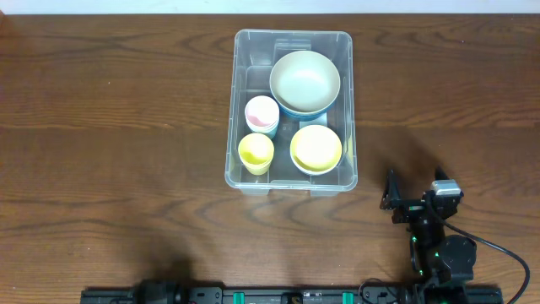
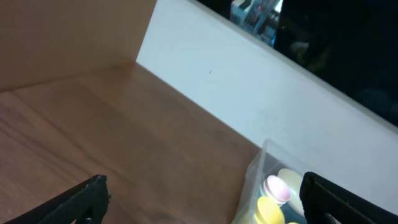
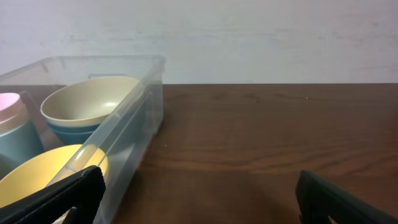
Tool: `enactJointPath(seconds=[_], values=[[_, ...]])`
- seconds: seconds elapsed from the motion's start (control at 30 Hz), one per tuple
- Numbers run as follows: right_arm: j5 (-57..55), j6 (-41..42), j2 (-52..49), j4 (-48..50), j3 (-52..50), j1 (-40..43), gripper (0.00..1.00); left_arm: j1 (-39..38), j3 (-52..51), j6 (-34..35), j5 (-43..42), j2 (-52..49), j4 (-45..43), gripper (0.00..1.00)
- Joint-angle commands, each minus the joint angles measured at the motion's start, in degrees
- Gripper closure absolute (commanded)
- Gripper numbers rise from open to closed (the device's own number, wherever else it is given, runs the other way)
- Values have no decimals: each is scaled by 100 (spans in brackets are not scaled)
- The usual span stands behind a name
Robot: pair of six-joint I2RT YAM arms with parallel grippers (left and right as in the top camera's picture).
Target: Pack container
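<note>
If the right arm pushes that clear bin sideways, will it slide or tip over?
Probably slide: the container looks low and wide, sitting flat on the wooden table. Its thin clear walls may flex under a push. The large bowl and yellow cup inside look loose, so they could shift.

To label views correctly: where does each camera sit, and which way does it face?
Overhead: above table, facing down on the container; right end effector shows.
Left wrist: facing the wall, container corner at right; left end effector shows.
Right wrist: low, facing the wall, container at left; right end effector shows.
Shared: container.
</note>
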State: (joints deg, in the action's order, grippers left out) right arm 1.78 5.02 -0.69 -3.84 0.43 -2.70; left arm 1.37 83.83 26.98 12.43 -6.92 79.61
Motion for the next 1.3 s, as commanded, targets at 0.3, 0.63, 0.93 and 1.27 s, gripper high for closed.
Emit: enactJointPath(seconds=[0.3, 0.63, 0.93, 1.27], values=[[61, 72, 37, -22, -13, 44, 1, 24, -1008, -72, 28, 673, 61, 2], [61, 72, 37, -22, -13, 44, 1, 22, -2256, 76, 26, 675, -1088, 2], [61, 72, 37, -22, -13, 44, 1, 22, -4892, 48, -160, 675, -4079, 2], [61, 72, 37, -22, -13, 44, 1, 22, -7169, -704, -940, 678, -6970, 2]])
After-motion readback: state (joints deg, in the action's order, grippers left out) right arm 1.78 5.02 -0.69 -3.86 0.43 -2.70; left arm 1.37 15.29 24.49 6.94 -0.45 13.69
